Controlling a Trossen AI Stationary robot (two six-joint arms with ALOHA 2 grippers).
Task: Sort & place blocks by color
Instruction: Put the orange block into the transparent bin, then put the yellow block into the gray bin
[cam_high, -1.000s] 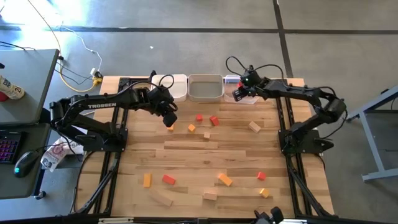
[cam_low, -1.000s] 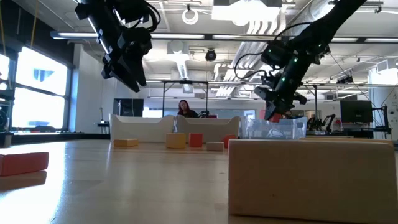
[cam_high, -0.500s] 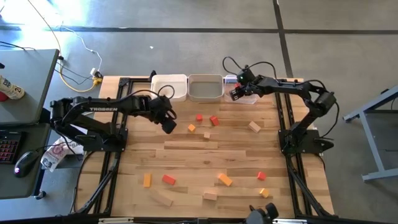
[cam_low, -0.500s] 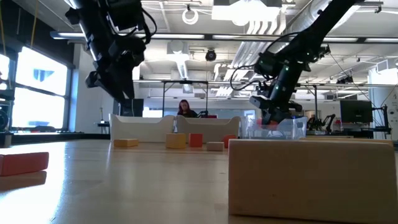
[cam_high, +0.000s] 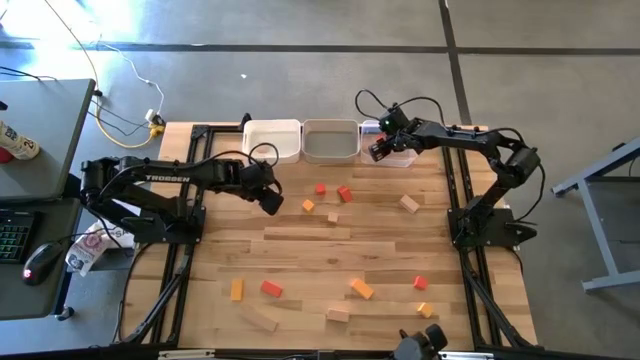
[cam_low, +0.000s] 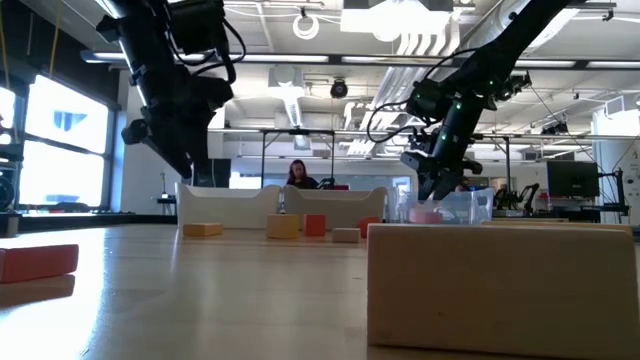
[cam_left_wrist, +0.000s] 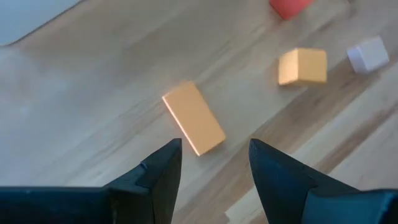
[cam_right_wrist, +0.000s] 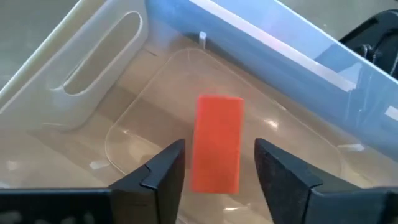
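My right gripper (cam_right_wrist: 214, 163): open over the clear bin (cam_right_wrist: 93, 87) at 1 o'clock; the red block (cam_right_wrist: 216, 150) lies inside.
My left gripper (cam_left_wrist: 214, 163): open, above an orange block (cam_left_wrist: 193, 117) at 10 o'clock.
Do it well: I should come straight down and squeeze its long sides.

A red bar (cam_right_wrist: 216, 143) lies flat on the floor of the clear bin, apart from my parted right fingers (cam_right_wrist: 163, 168). Below my open left fingers (cam_left_wrist: 165, 167), an orange bar (cam_left_wrist: 193, 118) lies flat on the counter (cam_left_wrist: 93, 93), an orange cube (cam_left_wrist: 301, 66) nearby.
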